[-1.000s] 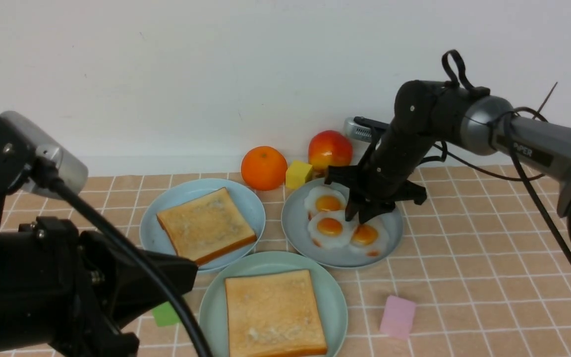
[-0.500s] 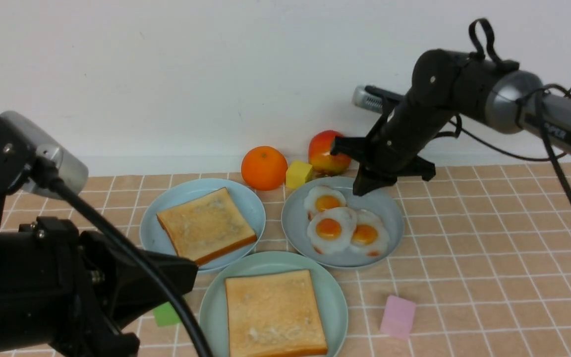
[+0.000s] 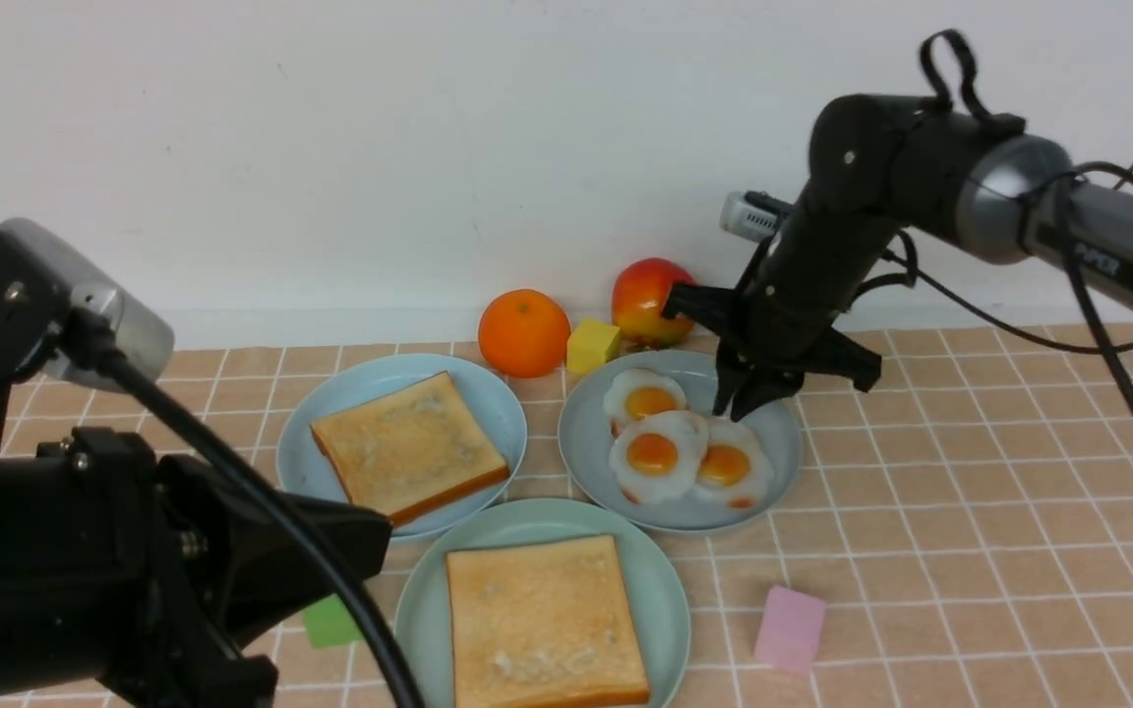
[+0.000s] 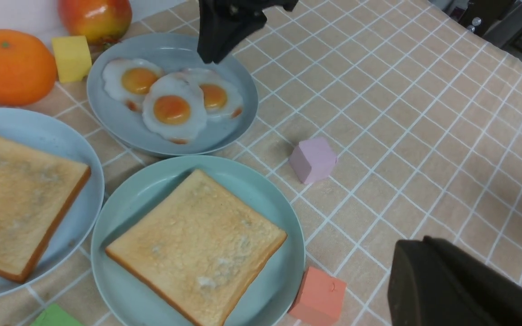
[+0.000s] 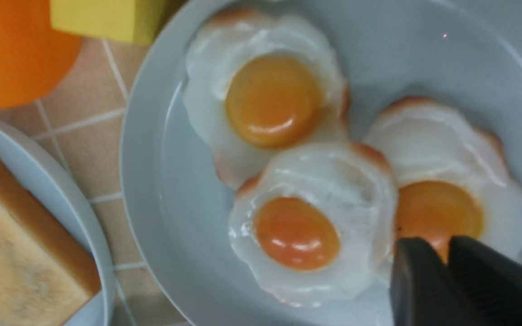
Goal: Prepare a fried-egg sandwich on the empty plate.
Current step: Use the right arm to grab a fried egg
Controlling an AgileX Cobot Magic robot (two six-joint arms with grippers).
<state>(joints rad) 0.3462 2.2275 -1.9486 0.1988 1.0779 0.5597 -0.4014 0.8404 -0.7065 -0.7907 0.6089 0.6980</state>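
We see right gripper (image 3: 742, 405), jaws slightly apart, over wavy white fried eggs (image 3: 653, 454) on the round grey-blue plate (image 3: 588, 452); left gripper (image 4: 447, 280) closed; square golden toast (image 3: 542, 619) on our pale mint-green plate (image 3: 670, 600).

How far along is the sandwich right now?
Done: one toast slice lies on the mint-green plate. In hand: the right gripper hovers empty over the three fried eggs, none lifted. Left: an egg onto that toast, then the second toast slice from the sky-blue plate on top.
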